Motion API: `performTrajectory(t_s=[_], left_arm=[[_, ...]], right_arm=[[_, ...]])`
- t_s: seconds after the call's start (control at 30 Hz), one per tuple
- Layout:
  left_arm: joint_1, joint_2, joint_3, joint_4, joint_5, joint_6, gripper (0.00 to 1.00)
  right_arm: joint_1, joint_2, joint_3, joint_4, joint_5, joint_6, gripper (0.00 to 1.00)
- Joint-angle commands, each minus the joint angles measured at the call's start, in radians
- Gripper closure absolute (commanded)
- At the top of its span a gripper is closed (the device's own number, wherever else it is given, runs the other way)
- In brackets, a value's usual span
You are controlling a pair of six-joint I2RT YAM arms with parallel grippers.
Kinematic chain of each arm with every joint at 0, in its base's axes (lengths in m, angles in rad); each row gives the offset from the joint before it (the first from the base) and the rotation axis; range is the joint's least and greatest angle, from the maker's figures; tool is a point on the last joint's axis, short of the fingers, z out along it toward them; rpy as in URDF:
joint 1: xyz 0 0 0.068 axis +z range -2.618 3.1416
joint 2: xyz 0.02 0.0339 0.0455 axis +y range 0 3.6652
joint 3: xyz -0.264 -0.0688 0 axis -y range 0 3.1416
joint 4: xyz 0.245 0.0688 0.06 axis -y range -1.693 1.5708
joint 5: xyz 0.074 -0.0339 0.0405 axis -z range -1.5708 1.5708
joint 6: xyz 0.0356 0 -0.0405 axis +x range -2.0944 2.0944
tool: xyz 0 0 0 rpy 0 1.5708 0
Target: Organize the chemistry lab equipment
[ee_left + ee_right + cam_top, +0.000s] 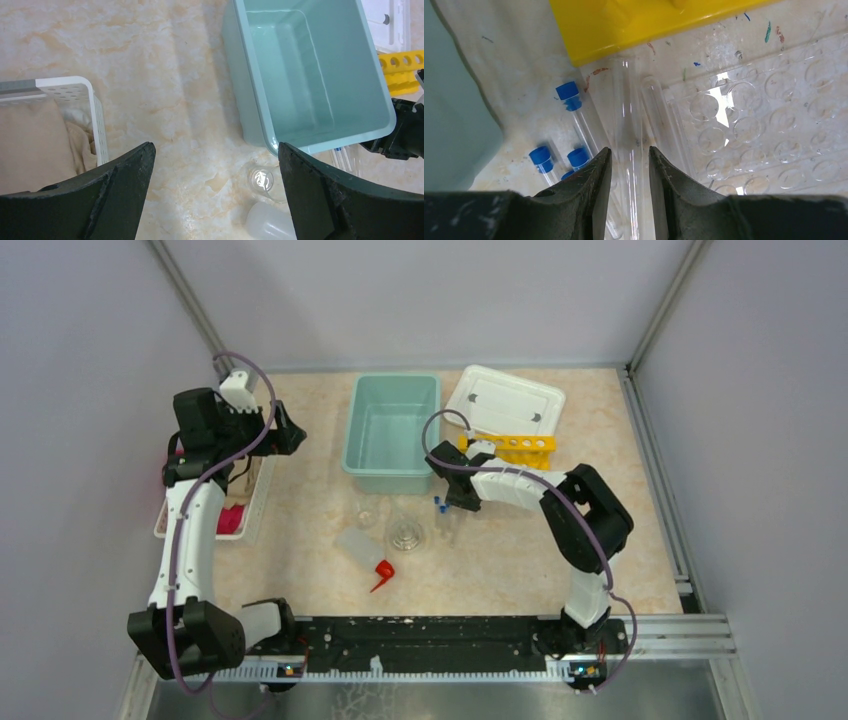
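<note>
My right gripper (629, 150) (452, 492) is low over the table just right of the teal bin, its jaws narrowed around a long clear tube (628, 115). Small blue-capped tubes (569, 95) (440, 506) lie to its left. The yellow holed rack (634, 20) (507, 448) stands just beyond. A clear flask (405, 533), a beaker (365, 512) (262, 180) and the squeeze bottle (358, 548) with red spout (383, 571) sit at centre front. My left gripper (215, 146) (285, 435) is raised, wide open and empty, left of the bin.
A teal bin (350, 440) (250, 90) stands at back centre, a white tray (505, 400) to the right. A white basket (255, 505) (95, 115) holds pink (232, 518) and tan (30, 145) cloths at the left. A clear well plate (764, 115) lies right of the tubes.
</note>
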Motion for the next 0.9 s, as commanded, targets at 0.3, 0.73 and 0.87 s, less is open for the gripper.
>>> performTrajectory(t_s=[0.3, 0.73, 0.87], left_arm=[[0.008, -0.013, 0.02, 0.002, 0.08, -0.003, 0.01], [0.007, -0.043, 0.09, -0.03, 0.227, -0.021, 0.01], [0.007, -0.055, 0.113, -0.041, 0.279, -0.029, 0.01]], right_arm=[[-0.012, 0.022, 0.001, 0.061, -0.017, -0.011, 0.68], [0.026, -0.125, 0.008, 0.029, 0.033, -0.081, 0.92], [0.061, -0.213, 0.015, 0.009, 0.047, -0.12, 0.97]])
